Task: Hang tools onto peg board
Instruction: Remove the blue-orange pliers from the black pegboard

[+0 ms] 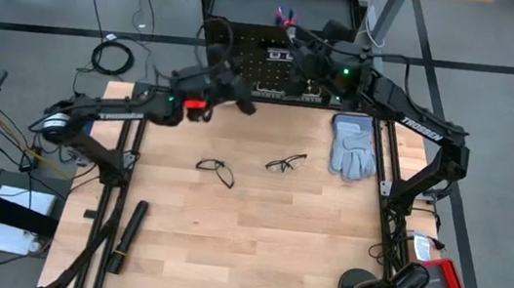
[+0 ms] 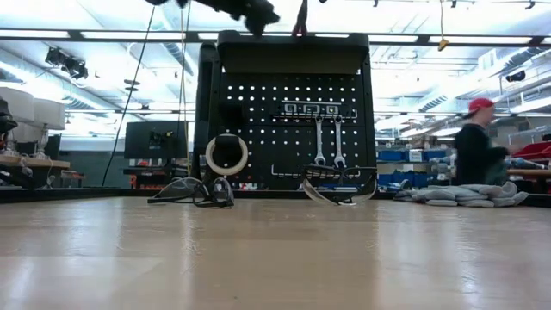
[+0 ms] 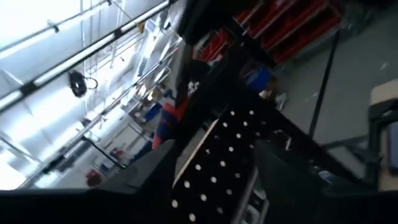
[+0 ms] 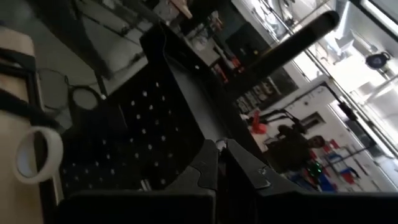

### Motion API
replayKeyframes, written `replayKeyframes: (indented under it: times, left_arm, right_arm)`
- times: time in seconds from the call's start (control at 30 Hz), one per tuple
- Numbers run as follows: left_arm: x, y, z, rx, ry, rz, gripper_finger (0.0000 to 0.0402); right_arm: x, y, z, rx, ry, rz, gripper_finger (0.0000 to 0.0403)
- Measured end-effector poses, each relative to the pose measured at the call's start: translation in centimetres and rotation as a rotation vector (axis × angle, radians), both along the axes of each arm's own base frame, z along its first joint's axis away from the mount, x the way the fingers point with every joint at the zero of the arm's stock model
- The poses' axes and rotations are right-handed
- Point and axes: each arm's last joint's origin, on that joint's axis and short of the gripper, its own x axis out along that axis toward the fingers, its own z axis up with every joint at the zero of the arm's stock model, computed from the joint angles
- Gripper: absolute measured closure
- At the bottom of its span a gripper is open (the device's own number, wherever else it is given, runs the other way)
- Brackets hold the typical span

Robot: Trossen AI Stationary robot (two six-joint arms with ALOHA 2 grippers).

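Observation:
The black peg board [image 1: 277, 63] stands at the table's far edge under its hooded shelf [image 2: 284, 52]. On it hang the white tape ring [image 2: 226, 155], two silver wrenches [image 2: 328, 142] and the black strip with white squares [image 2: 310, 109]. Two black-framed glasses [image 1: 217, 169] [image 1: 285, 161] lie on the table. The pliers' red and blue handles [image 1: 285, 15] show above the hood, just beyond my right gripper [image 1: 297, 39], which is shut. My left gripper [image 1: 243, 101] hovers high in front of the board's left part, touching nothing I can see. My right gripper is shut on nothing, just in front of the pliers, coming from the table's near right side. The handles [image 1: 285, 15] stick out past the fingertips toward the far side, where the pliers stand in the hood.
Grey gloves [image 1: 353, 146] lie at the table's right edge near the board. A long black cylinder [image 1: 128, 232] lies at the near left. A person in a red cap [image 2: 478, 142] stands in the room behind.

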Motion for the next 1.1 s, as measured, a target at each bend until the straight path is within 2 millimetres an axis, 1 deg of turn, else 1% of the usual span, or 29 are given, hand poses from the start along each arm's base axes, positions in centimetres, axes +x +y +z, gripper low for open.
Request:
replayKeyframes:
  times: [0.17,0.2,0.33,0.47,0.57,0.7,0.77,0.83,1.0,1.03,1.1]
  left_arm:
    - [3.1,2.2,0.5,0.037,0.077,0.063,0.0136]
    - [3.7,2.7,0.8,0.043,0.070,0.074,0.0130]
    - [5.1,4.6,1.5,0.047,0.048,0.129,0.0118]
    - [5.8,6.3,1.9,0.059,0.041,0.144,0.0117]
    - [5.8,6.8,1.9,0.080,0.053,0.130,0.0118]
    - [5.8,7.0,1.8,0.091,0.074,0.119,0.0125]
    - [5.7,7.2,1.9,0.121,0.104,0.131,0.0146]
    - [5.7,7.2,1.9,0.151,0.136,0.140,0.0187]
    - [5.5,6.8,2.5,0.175,0.131,0.158,0.0338]
    - [5.5,6.8,2.5,0.175,0.130,0.159,0.0352]
    - [5.6,6.6,2.5,0.174,0.131,0.165,0.0352]
  right_arm:
    - [-0.1,0.2,0.0,0.031,-0.015,0.028,0.0382]
    - [-0.1,0.3,-0.1,0.043,-0.015,0.028,0.0381]
    - [-0.1,0.4,-0.4,0.090,-0.018,0.028,0.0381]
    - [0.0,1.0,-1.1,0.148,0.014,0.064,0.0383]
    - [0.2,1.3,-1.7,0.184,0.049,0.084,0.0386]
    - [0.0,1.1,-1.7,0.191,0.045,0.063,0.0398]
    - [0.0,0.9,-1.7,0.190,0.043,0.057,0.0397]
    - [-0.1,0.8,-1.7,0.193,0.037,0.053,0.0396]
    - [-0.2,0.9,-1.9,0.231,0.040,0.036,0.0396]
    - [-0.4,0.9,-2.0,0.243,0.041,0.031,0.0395]
    - [-0.7,1.0,-1.8,0.258,0.027,0.023,0.0393]
